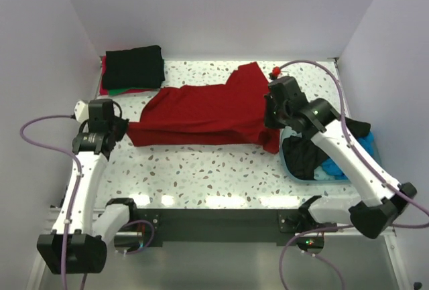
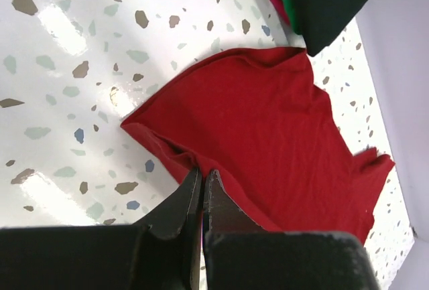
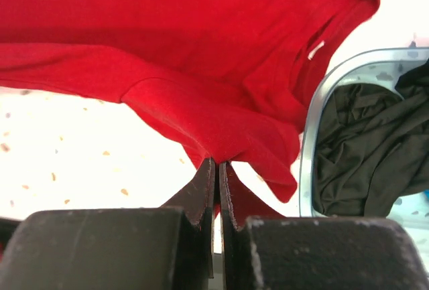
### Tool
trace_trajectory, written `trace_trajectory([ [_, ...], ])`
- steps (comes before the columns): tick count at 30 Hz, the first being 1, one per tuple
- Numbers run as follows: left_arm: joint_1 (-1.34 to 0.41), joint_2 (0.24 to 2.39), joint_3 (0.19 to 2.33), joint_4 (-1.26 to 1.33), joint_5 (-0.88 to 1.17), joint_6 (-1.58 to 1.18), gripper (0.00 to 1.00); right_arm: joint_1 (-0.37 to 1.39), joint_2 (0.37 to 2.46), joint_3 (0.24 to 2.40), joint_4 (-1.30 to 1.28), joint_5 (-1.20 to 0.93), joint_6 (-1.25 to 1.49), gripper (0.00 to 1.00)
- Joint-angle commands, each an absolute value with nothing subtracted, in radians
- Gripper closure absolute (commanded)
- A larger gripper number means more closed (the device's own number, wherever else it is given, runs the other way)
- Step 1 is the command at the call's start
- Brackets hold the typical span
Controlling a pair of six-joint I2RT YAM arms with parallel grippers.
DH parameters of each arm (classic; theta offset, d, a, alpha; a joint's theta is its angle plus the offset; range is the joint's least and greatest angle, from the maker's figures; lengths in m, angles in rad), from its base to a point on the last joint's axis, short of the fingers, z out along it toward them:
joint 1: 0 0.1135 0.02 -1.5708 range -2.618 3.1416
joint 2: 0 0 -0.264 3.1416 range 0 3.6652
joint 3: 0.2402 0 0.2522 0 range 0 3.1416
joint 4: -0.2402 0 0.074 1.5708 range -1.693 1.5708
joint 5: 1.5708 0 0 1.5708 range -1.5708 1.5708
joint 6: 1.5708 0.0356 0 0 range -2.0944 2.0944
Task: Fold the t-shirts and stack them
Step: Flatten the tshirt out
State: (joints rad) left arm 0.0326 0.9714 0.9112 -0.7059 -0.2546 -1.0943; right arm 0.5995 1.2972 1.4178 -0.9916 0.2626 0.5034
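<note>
A dark red t-shirt is stretched across the middle of the table between both arms. My left gripper is shut on its left edge; in the left wrist view the fingertips pinch a fold of the red cloth. My right gripper is shut on the shirt's right end, held well off the table; the cloth bunches at the fingertips, with a small white neck label showing. A folded black t-shirt lies on green and red ones at the back left.
A translucent teal plastic basin stands at the right under my right arm, holding crumpled black and blue shirts. White walls close in the table on the left, back and right. Purple cables loop beside both arms.
</note>
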Motion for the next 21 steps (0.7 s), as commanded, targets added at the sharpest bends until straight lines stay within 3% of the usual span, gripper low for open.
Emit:
trace_trajectory([
  [1, 0.038, 0.91, 0.962, -0.787, -0.305, -1.078, 1.0, 0.6, 1.201, 1.466, -1.011, 0.216, 0.463, 1.0],
  [8, 0.037, 0.824, 1.28, -0.821, -0.339, -1.052, 1.0, 0.6, 1.086, 1.714, -0.994, 0.215, 0.428, 1.0],
  [21, 0.035, 0.913, 2.177, -0.98, -0.4, -0.925, 1.0, 0.6, 1.132, 2.457, -1.043, -0.19, 0.37, 1.0],
])
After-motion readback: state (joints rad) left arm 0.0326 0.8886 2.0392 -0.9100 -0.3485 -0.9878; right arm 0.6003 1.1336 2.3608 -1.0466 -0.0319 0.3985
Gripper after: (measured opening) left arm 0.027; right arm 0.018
